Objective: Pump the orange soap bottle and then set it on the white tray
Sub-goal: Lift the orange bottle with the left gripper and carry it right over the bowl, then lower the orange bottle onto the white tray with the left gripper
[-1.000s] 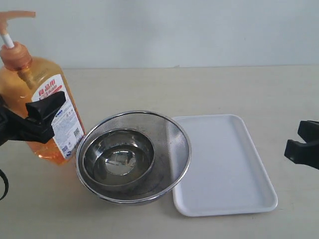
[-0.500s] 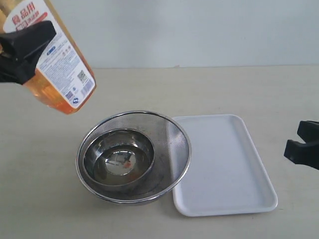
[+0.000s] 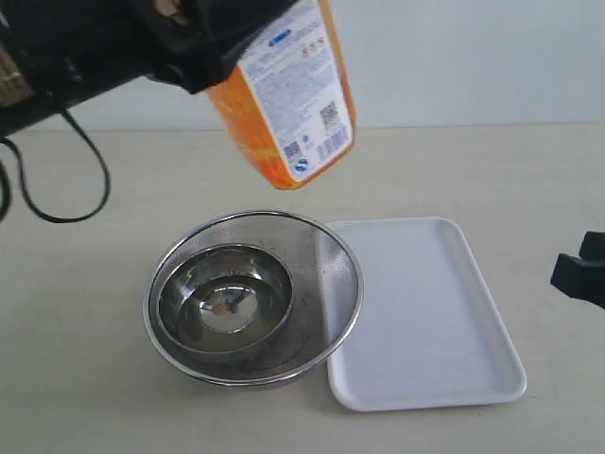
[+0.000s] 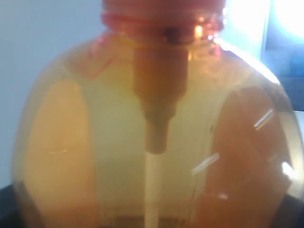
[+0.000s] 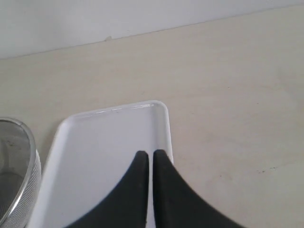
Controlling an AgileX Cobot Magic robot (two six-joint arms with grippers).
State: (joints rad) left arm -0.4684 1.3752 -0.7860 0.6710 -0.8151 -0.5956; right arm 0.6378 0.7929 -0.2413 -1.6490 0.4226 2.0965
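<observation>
The orange soap bottle (image 3: 284, 99) hangs in the air, tilted, clamped in the left gripper (image 3: 213, 43), whose jaws stand partway apart around its body. Its base is its lowest part, and its pump head is out of the exterior view. It touches neither the table nor the white tray (image 3: 425, 312).

Below the left gripper, a mesh steel bowl (image 3: 326, 270) holds a smaller steel bowl (image 3: 222, 298); the tray touches the mesh bowl's rim on the side nearer the right gripper (image 5: 151, 156). That gripper's jaws are pressed together and hold nothing, with its tips off to the right of the tray.

Surface: a plain matte beige table (image 3: 492, 170). Behind it is a pale, bare wall (image 3: 473, 57). A black cable (image 3: 57, 203) loops down from the left arm.

The label (image 3: 302, 85) is white, with a blue oval logo, square codes and fine print too small to read.
</observation>
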